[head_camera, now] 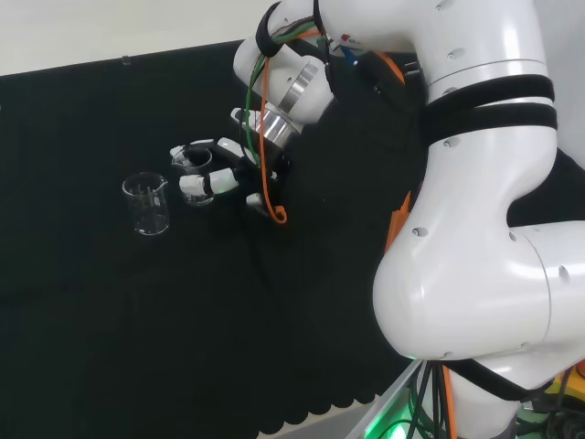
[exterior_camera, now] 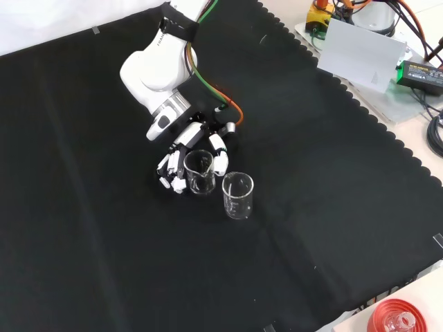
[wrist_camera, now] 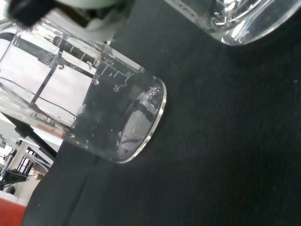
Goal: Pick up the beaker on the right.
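Two clear glass beakers stand on the black cloth. In the head view the right-hand beaker (head_camera: 194,165) sits between the fingers and thumb of my hand (head_camera: 224,178), and the other beaker (head_camera: 146,206) stands free to its left. In the front view my hand (exterior_camera: 206,138) comes down from the top; its fingers (exterior_camera: 169,169) curl along one side of the held beaker (exterior_camera: 199,171) and the thumb (exterior_camera: 220,160) lies against the other side. The free beaker (exterior_camera: 237,196) stands close by, lower right. The wrist view has the held beaker (wrist_camera: 94,108), with printed graduation marks, resting on the cloth.
The base of the second beaker (wrist_camera: 244,19) is in the wrist view. In the front view a white box with cables (exterior_camera: 360,48) lies beyond the cloth's scalloped edge at top right, and a red ribbed ring (exterior_camera: 394,318) sits at bottom right.
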`<action>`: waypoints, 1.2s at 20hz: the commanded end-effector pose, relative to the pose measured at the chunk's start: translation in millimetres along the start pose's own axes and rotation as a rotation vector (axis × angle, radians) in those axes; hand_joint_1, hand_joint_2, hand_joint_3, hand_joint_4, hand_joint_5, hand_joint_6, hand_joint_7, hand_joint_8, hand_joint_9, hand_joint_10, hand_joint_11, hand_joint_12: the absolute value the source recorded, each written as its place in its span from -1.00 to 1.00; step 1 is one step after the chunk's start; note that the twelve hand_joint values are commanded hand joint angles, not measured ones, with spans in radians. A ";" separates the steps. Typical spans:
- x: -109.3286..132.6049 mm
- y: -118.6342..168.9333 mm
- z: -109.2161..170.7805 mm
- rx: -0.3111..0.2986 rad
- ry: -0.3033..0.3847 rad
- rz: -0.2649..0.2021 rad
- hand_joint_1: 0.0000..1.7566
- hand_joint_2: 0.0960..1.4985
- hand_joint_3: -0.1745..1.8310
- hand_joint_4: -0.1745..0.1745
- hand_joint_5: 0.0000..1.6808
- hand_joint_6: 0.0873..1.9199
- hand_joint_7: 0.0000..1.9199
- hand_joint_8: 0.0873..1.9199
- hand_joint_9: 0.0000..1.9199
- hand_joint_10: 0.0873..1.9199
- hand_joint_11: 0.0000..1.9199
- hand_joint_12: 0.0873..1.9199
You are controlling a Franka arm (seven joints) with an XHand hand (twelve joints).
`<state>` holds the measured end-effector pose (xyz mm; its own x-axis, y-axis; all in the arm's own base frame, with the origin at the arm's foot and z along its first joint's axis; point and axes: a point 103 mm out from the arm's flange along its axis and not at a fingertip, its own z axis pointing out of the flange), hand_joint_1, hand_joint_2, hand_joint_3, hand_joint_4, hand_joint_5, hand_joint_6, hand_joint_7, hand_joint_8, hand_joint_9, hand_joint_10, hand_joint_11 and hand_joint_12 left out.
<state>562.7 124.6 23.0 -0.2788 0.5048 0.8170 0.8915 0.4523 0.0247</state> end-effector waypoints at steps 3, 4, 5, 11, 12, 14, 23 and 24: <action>-0.6 -4.2 0.2 -0.072 0.005 0.028 0.13 -0.22 -0.21 0.19 0.00 -0.40 -0.17 -0.49 -0.27 -0.46 -0.99 0.40; 0.1 -4.1 -0.4 -0.083 0.002 0.033 0.16 -0.08 -0.33 0.50 0.11 -0.31 -0.10 -0.50 -0.23 -0.47 -0.97 0.41; 1.1 -3.9 -0.9 -0.092 0.001 0.036 0.19 0.05 -0.46 0.73 0.21 -0.27 -0.01 -0.52 -0.18 -0.48 -0.95 0.42; 6.4 -4.0 -10.8 -0.113 -0.050 0.040 0.24 0.22 -0.70 1.00 0.44 -0.41 0.46 -0.81 0.08 -0.61 -0.83 0.38; 7.4 -3.9 -14.1 -0.117 -0.062 0.039 0.25 0.21 -0.70 1.00 0.46 -0.43 0.53 -0.86 0.13 -0.64 -0.81 0.37; 9.6 -3.1 -20.1 -0.122 -0.084 0.035 0.25 0.20 -0.70 1.00 0.48 -0.47 0.64 -0.94 0.21 -0.70 -0.77 0.36; 17.3 -5.1 -49.9 -0.126 -0.199 0.000 0.26 0.16 -0.67 1.00 0.54 -0.56 0.83 -1.00 0.38 -0.79 -0.71 0.35; 18.3 -5.4 -52.4 -0.124 -0.209 0.001 0.27 0.16 -0.67 1.00 0.54 -0.56 0.83 -1.00 0.39 -0.79 -0.71 0.35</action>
<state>571.4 102.1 61.2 -0.3160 0.6157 0.7219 0.9293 0.3541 0.1048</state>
